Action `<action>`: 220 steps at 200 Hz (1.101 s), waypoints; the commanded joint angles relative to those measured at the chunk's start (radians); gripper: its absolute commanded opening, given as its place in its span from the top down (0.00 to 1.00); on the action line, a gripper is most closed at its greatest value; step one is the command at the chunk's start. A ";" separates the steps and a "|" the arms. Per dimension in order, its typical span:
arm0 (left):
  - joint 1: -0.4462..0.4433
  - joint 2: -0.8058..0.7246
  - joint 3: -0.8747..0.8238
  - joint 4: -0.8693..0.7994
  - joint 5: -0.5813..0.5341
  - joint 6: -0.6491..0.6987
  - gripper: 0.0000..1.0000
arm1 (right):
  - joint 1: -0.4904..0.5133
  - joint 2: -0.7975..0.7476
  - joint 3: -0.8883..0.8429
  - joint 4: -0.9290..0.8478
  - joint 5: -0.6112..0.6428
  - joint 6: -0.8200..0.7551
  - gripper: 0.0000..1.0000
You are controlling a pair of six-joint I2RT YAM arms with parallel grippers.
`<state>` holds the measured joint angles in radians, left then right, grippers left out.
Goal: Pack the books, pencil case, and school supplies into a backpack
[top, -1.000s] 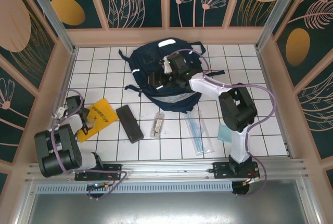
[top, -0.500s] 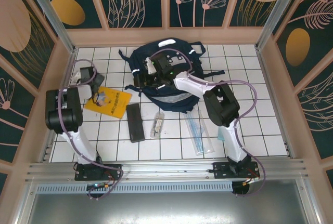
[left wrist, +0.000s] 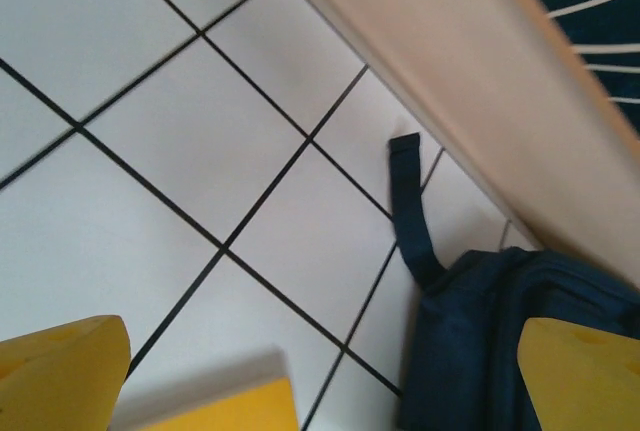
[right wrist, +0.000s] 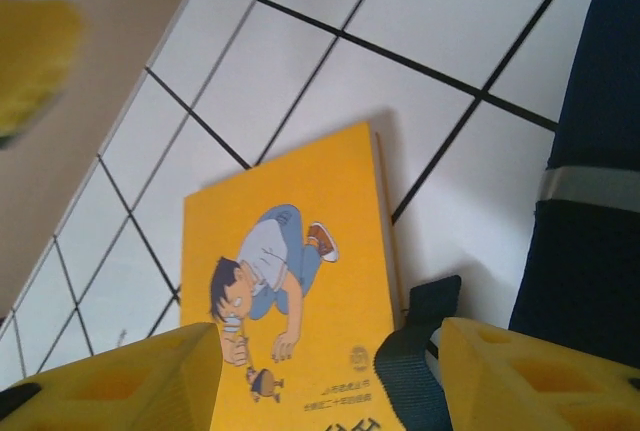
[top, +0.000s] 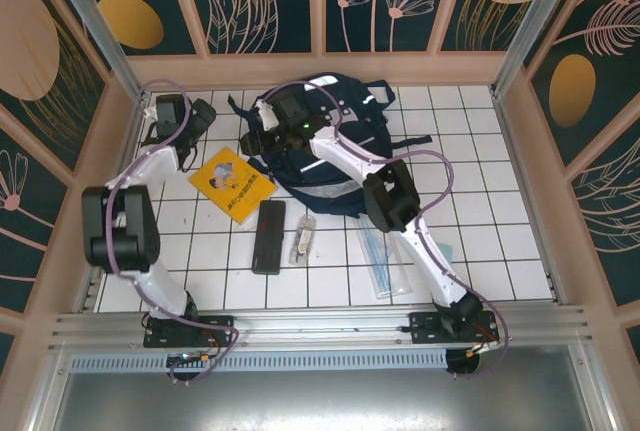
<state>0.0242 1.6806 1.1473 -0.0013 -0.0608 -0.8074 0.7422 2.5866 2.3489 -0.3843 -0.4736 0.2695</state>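
Note:
The navy backpack (top: 325, 146) lies at the back of the tiled floor. A yellow-orange book (top: 232, 183) with a cartoon boy on its cover lies flat just left of it. My right gripper (top: 262, 129) hangs over the backpack's left edge, open. In the right wrist view the book (right wrist: 290, 291) and a dark strap end (right wrist: 415, 351) lie below its spread jaws (right wrist: 330, 341). My left gripper (top: 198, 116) is open near the back left wall, above bare tile (left wrist: 322, 341), with the book's corner (left wrist: 225, 413) below. The black pencil case (top: 267, 236), clear tube (top: 304, 239) and ruler set (top: 380, 261) lie nearer the front.
Wooden walls (top: 320, 69) close the floor in on three sides, and the back one runs close to my left gripper (left wrist: 470, 81). A backpack strap (left wrist: 410, 211) trails across the tiles there. A teal pad (top: 446, 251) peeks out beside the right arm.
My left arm swung from the near left up to the back left corner. The book and pencil case shifted right. My right gripper moved left across the backpack, its jaws somewhat narrower.

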 commanded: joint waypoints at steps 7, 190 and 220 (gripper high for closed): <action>0.001 -0.148 -0.194 -0.088 0.035 -0.058 0.01 | 0.026 0.019 0.007 -0.112 -0.010 -0.058 0.43; 0.001 -0.191 -0.711 0.390 0.321 -0.138 0.11 | 0.120 -0.049 -0.294 -0.083 0.124 -0.082 0.49; -0.002 -0.114 -0.739 0.558 0.434 -0.189 0.16 | 0.120 -0.051 -0.312 -0.052 0.073 -0.076 0.54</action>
<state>0.0406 1.4353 0.4534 0.3031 0.1509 -0.9363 0.8333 2.5229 2.0930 -0.3664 -0.2958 0.1692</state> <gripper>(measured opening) 0.853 0.475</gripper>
